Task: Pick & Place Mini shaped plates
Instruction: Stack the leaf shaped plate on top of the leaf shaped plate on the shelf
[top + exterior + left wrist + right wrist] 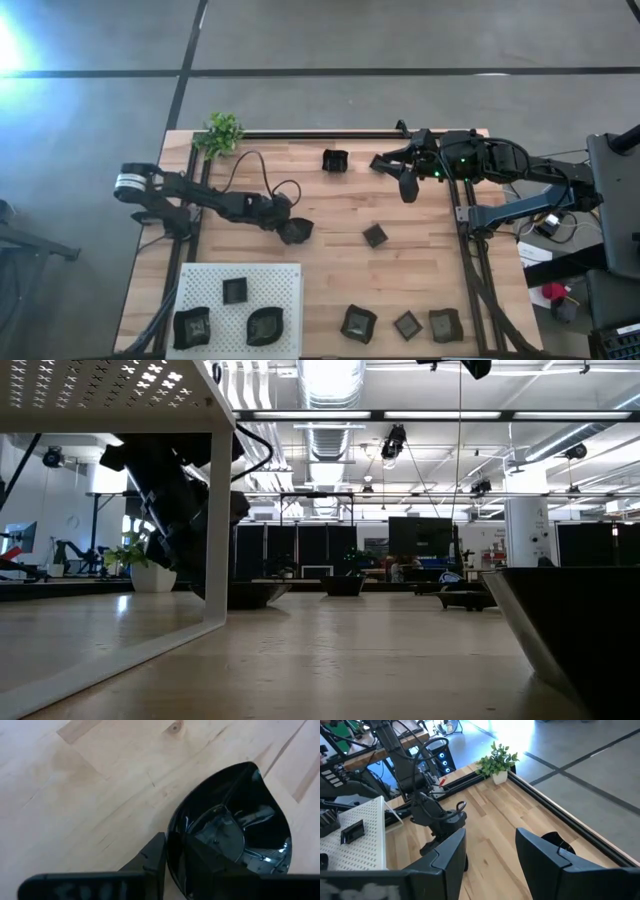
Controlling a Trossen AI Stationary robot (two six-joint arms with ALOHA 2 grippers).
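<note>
**Teardrop plate gripped at mid-table**

We see the left gripper (pixel 290 228) clamping the glossy black teardrop plate's (pixel 235 830) rim, just above the white perforated board (pixel 285 275). The right gripper (pixel 405 180) waits with jaws apart near the table's far edge.
</note>
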